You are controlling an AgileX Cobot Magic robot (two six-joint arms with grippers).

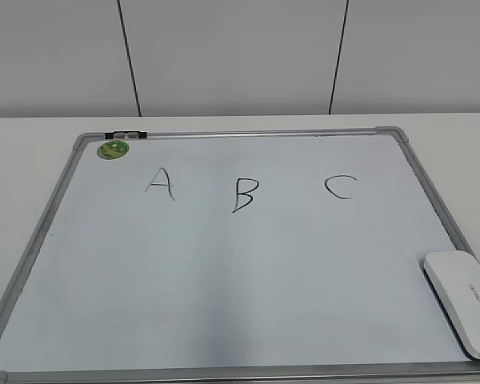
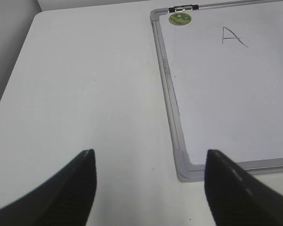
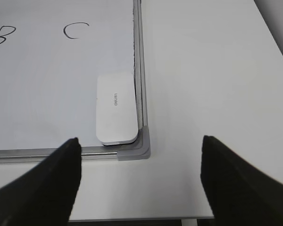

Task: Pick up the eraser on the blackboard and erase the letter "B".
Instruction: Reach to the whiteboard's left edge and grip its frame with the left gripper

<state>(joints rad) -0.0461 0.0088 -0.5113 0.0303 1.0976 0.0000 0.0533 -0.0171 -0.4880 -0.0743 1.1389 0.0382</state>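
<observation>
The blackboard [image 1: 224, 280] is a white board with a silver-grey frame, lying flat on the table. The letter "B" [image 1: 245, 194] is drawn in black at its middle top, between an "A" [image 1: 160, 184] and a "C" [image 1: 341, 187]. The eraser [image 1: 462, 298], a flat white block, lies in the board's near right corner. It also shows in the right wrist view [image 3: 115, 108], ahead of my open right gripper [image 3: 140, 162]. My open left gripper [image 2: 151, 174] hovers over bare table by the board's near left corner [image 2: 186, 172]. Neither gripper shows in the exterior view.
A round green magnet [image 1: 113, 149] sits in the board's far left corner, next to a small clip [image 1: 126, 135] on the frame. The white table [image 2: 85, 94] extends left of the board and right of it [image 3: 203, 94]. A grey panelled wall stands behind.
</observation>
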